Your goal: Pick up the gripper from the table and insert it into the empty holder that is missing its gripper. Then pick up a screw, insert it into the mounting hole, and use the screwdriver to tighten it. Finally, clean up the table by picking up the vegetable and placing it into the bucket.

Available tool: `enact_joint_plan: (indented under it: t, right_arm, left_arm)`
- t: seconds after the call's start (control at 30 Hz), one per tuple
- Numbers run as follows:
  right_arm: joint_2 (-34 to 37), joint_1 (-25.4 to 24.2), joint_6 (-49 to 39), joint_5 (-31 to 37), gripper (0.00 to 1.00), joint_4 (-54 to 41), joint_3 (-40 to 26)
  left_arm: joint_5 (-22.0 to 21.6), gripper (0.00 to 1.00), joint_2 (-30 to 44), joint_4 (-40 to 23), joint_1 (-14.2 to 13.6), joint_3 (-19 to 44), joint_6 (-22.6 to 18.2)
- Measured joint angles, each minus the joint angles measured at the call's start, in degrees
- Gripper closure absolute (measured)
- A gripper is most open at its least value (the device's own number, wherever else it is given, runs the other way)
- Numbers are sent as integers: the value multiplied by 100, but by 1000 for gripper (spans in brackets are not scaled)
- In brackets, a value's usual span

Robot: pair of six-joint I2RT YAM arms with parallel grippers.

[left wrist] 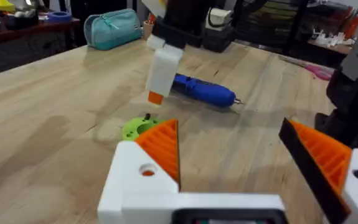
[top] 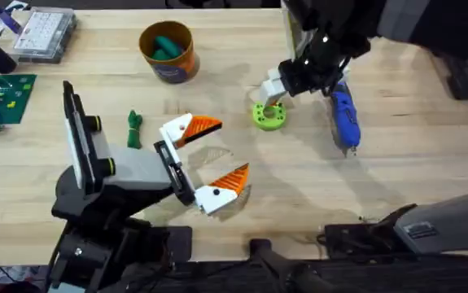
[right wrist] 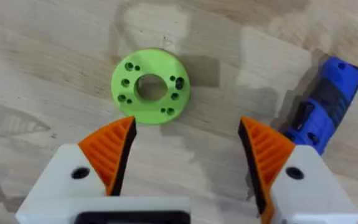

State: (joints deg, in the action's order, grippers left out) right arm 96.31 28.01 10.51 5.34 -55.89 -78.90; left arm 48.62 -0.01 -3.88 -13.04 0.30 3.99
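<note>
Overhead: left gripper sits well above the table near centre, jaws spread wide, nothing between the orange pads. Right gripper hangs just above the lime-green disc, right of centre.

Right wrist view: fingers wide apart and empty, disc on the wood beyond them, nearer the one finger than the other. Disc has a large centre bore and small holes around it. Bright-blue screwdriver lies next to the other finger; contact can't be judged.

Screwdriver in overhead: flat on the table just right of the disc, tip pointing toward the near edge, upper end under the right arm.

Left wrist view: looking across the table at the disc, the right gripper hovering over it, and the screwdriver lying behind, metal tip visible. Own fingers open, holding nothing.

Vegetable: dark green, lying on the table beside the left arm's upper link, apart from the left gripper's pads.

Bucket: upright toward the far edge, left of centre, teal pieces inside. Well apart from the vegetable.

Clear parts box at the far left corner, green board at the left edge.
</note>
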Motion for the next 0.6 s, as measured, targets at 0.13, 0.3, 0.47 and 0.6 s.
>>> enact_joint_plan:
  t: [0.13, 0.3, 0.47, 0.6]
  right_arm:
    - [96, 0, 23, -2, 6, 200, 214]
    - [411, 0, 19, 0, 7, 544, 241]
    - [602, 0, 18, 0, 6, 737, 248]
    - [678, -8, 8, 0, 78, 794, 248]
  left_arm:
    - [0, 12, 0, 0, 0, 0, 0]
    - [0, 12, 0, 0, 0, 0, -2]
    - [0, 12, 0, 0, 0, 0, -2]
    - [0, 12, 0, 0, 0, 0, 0]
